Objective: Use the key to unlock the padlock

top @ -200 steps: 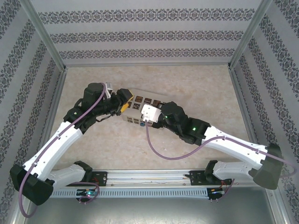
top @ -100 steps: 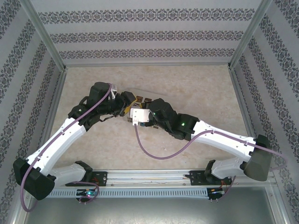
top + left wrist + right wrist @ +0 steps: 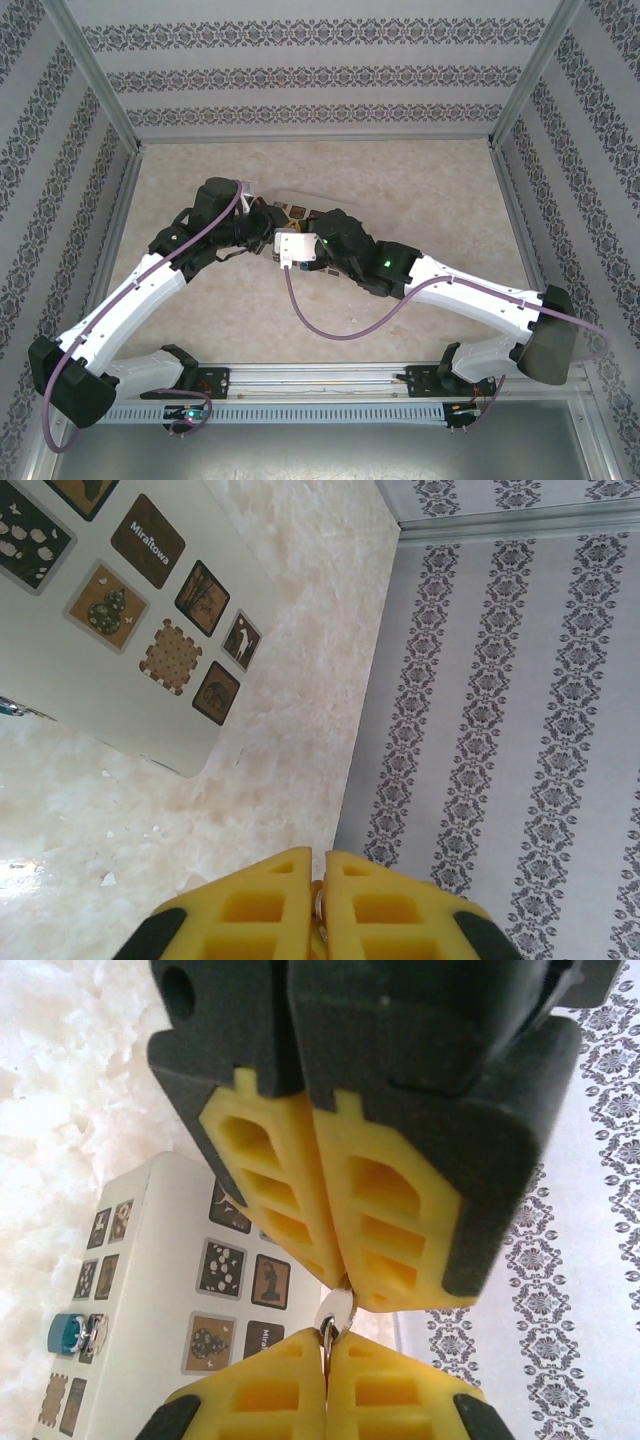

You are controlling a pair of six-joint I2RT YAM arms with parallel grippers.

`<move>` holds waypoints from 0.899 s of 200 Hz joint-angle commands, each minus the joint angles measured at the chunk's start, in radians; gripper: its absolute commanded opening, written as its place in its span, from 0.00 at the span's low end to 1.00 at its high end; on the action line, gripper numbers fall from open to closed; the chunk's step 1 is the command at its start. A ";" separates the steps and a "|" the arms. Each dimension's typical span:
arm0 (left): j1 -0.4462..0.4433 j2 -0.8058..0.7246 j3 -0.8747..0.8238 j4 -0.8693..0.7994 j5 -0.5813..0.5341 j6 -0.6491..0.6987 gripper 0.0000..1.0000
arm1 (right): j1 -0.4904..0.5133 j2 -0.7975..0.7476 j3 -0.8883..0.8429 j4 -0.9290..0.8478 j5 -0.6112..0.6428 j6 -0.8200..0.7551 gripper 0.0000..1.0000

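The right gripper (image 3: pixel 325 1348) is clenched, its ribbed yellow pads pinching a thin silver key (image 3: pixel 337 1314) at its ring end; the left gripper (image 3: pixel 343 1282), black-shelled with the same hollow-celled yellow fingers, is clamped on the key's rounded upper end. Left of the meeting fingertips and beyond them, the padlock (image 3: pixel 70 1332), small, glossy, blue and rounded, sits on the face of a cream box (image 3: pixel 160 1250) with brown square tiles.
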 commanded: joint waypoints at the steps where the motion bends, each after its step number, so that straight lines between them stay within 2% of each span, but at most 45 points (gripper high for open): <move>1: -0.014 -0.004 -0.021 -0.019 -0.047 -0.065 0.03 | 0.009 -0.006 0.034 0.011 0.007 0.010 0.01; 30: -0.014 -0.017 -0.032 0.004 -0.092 -0.006 0.00 | 0.006 -0.035 0.024 -0.002 -0.016 0.089 0.22; 55: -0.013 -0.048 -0.063 0.062 -0.152 0.088 0.00 | -0.021 -0.092 0.007 -0.038 -0.103 0.249 0.36; 71: -0.008 -0.069 -0.098 0.146 -0.150 0.187 0.00 | -0.061 -0.142 -0.020 -0.042 -0.207 0.409 0.45; 95: 0.008 -0.123 -0.179 0.348 -0.062 0.371 0.00 | -0.163 -0.219 -0.088 0.027 -0.411 0.723 0.52; 120: 0.028 -0.161 -0.226 0.457 0.012 0.489 0.00 | -0.326 -0.279 -0.193 0.208 -0.669 1.134 0.61; 145: 0.041 -0.151 -0.217 0.493 0.123 0.569 0.00 | -0.452 -0.288 -0.320 0.484 -0.880 1.540 0.61; 158: 0.043 -0.140 -0.214 0.532 0.183 0.588 0.00 | -0.468 -0.280 -0.372 0.622 -0.938 1.667 0.61; 180: 0.043 -0.114 -0.202 0.597 0.278 0.602 0.00 | -0.462 -0.256 -0.430 0.780 -0.985 1.777 0.61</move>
